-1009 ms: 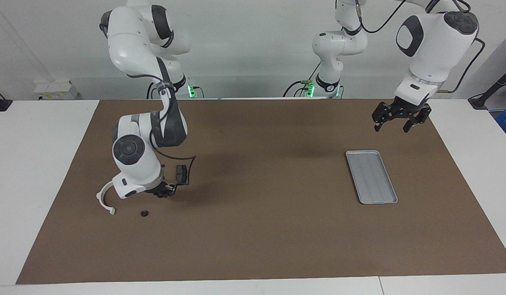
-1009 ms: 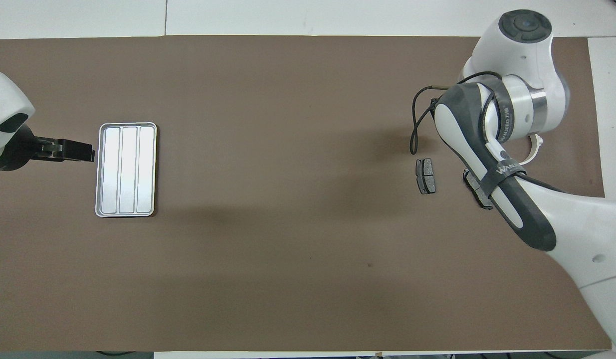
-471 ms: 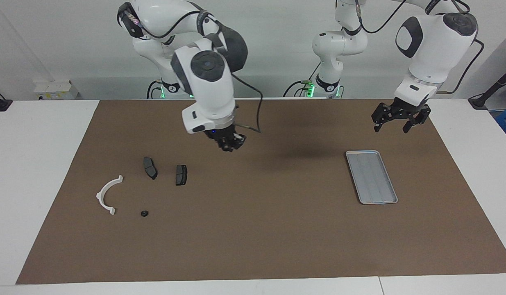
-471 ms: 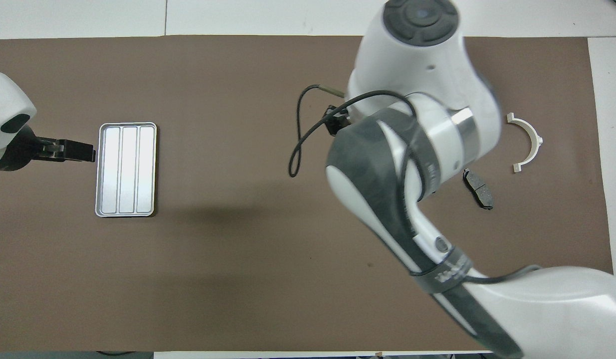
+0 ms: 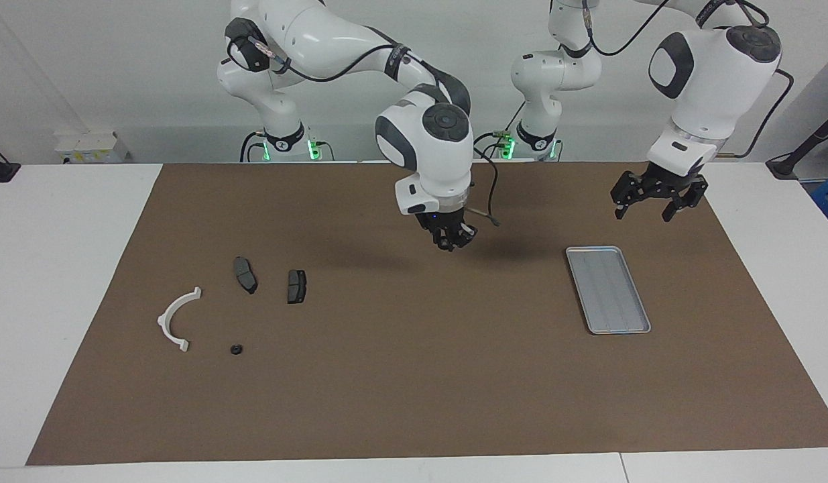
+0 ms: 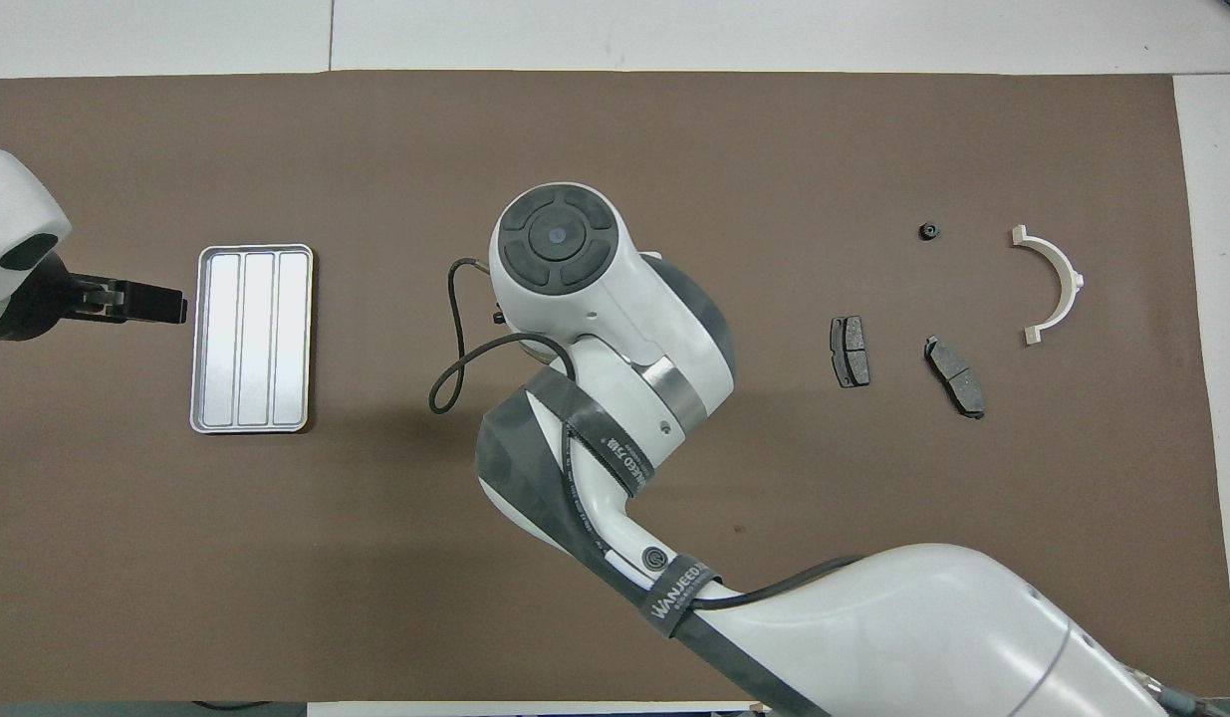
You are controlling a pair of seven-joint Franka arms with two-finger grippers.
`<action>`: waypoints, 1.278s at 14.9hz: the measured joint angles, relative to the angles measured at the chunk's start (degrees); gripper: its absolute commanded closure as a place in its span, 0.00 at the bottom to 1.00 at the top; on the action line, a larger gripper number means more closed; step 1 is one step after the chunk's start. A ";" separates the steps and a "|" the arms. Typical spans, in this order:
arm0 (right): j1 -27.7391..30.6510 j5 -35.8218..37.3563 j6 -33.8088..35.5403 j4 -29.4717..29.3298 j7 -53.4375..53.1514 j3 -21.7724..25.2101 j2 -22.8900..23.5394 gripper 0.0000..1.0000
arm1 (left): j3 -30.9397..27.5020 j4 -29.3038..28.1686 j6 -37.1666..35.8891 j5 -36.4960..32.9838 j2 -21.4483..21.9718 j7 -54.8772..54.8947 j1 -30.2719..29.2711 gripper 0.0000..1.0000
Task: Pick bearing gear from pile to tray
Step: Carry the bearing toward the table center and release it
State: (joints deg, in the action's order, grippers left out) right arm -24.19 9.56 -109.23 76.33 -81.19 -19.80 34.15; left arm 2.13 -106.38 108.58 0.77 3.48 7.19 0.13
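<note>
Surface: you have a white table (image 5: 65, 268) under a brown mat (image 5: 414, 402), with a pale wall at the robots' end.
Tray: the silver metal tray (image 5: 608, 288) lies flat on the mat toward the left arm's end. Only its own lengthwise ridges show inside it.
Pile: the parts lie loose on the mat toward the right arm's end, well apart from the tray.
Brake pads: two dark grey brake pads (image 5: 245, 274) (image 5: 296, 286) lie beside each other, not touching.
Bracket: the white half-ring bracket (image 5: 161, 322) lies farther from the robots than the pads.
Black round piece: the small black round piece (image 5: 236, 349) sits alone on the mat near one end of the bracket, farther from the robots than both pads. It is well apart from both grippers.
Right gripper: the right gripper (image 5: 448, 241) hangs over bare mat between the pile and the tray. You cannot tell whether it is clenched or carries a part.
Left gripper: the left gripper (image 5: 657, 201) hangs over the mat beside the tray, its fingers (image 5: 619, 209) released and spread, holding nothing.
</note>
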 measured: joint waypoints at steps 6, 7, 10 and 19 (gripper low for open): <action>-1.74 6.64 -10.10 0.66 -4.34 0.46 9.15 1.00 | -0.03 -0.04 0.04 0.00 0.00 0.38 -0.13 0.00; -1.70 6.87 -10.34 0.65 -4.34 0.54 9.47 1.00 | -0.03 -0.04 0.05 0.00 0.00 0.39 -0.13 0.00; -1.71 7.32 -10.44 0.59 -4.34 0.58 9.55 1.00 | -0.03 -0.16 0.07 0.00 0.00 0.40 -0.14 0.00; -0.51 7.36 -0.60 -4.80 -3.67 0.97 9.21 0.00 | -0.03 -1.04 0.83 0.00 0.00 0.46 -0.14 0.00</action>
State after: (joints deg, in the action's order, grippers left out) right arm -24.69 16.91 -109.83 71.53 -84.86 -18.84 43.36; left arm 2.10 -107.42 109.42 0.77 3.48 7.66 -0.01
